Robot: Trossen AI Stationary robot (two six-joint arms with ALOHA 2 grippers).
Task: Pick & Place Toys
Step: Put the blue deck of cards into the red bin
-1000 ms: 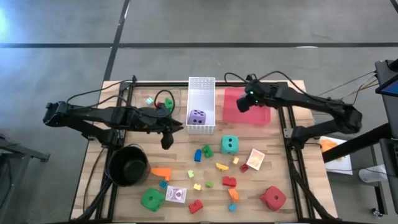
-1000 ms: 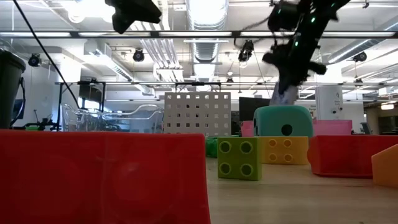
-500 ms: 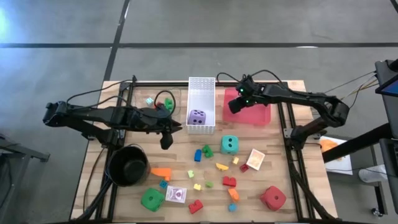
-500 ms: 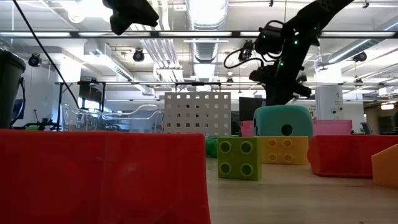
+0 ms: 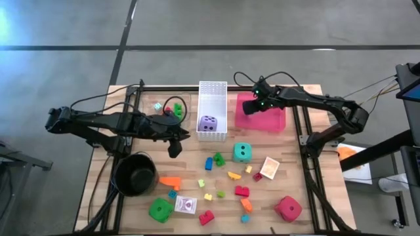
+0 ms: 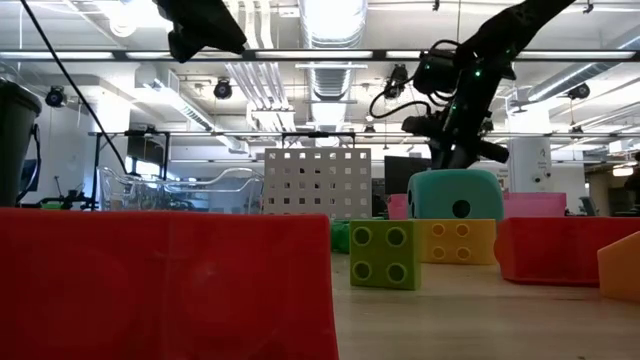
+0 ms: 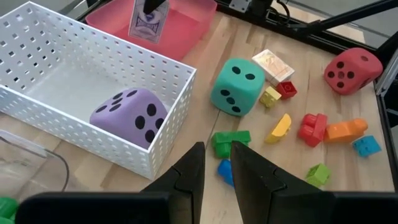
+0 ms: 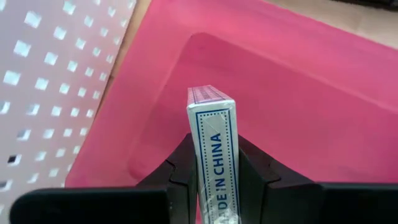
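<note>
My right gripper (image 5: 248,108) hangs over the left part of the red tray (image 5: 272,121), shut on a small card pack (image 8: 211,137) with a purple back (image 7: 148,22). My left gripper (image 5: 174,151) hovers above the table to the left of the white basket (image 5: 212,88), fingers (image 7: 193,171) almost together with nothing between them. A purple die (image 5: 208,122) lies in the basket. On the table rest a teal die (image 5: 243,152), a red die (image 5: 288,208), a green die (image 5: 159,210), two more card packs (image 5: 270,168) and several small bricks. My right gripper pinches the card pack between its two fingers (image 8: 180,168), one on each broad face, with the narrow printed edge (image 8: 214,155) showing between them. The fingers slant down from the table's right. The pack sticks out past the fingertips over the tray's hollow (image 8: 298,124).
A round black pot (image 5: 136,174) stands at the near left. A clear container (image 5: 164,105) holding a few small toys sits at the far left, beside the basket. Cables run along the table's far edge.
My right gripper has come down and moved toward the table's left over the red tray, rolling its wrist, with the card pack still between its fingers. The left arm has stayed in place.
</note>
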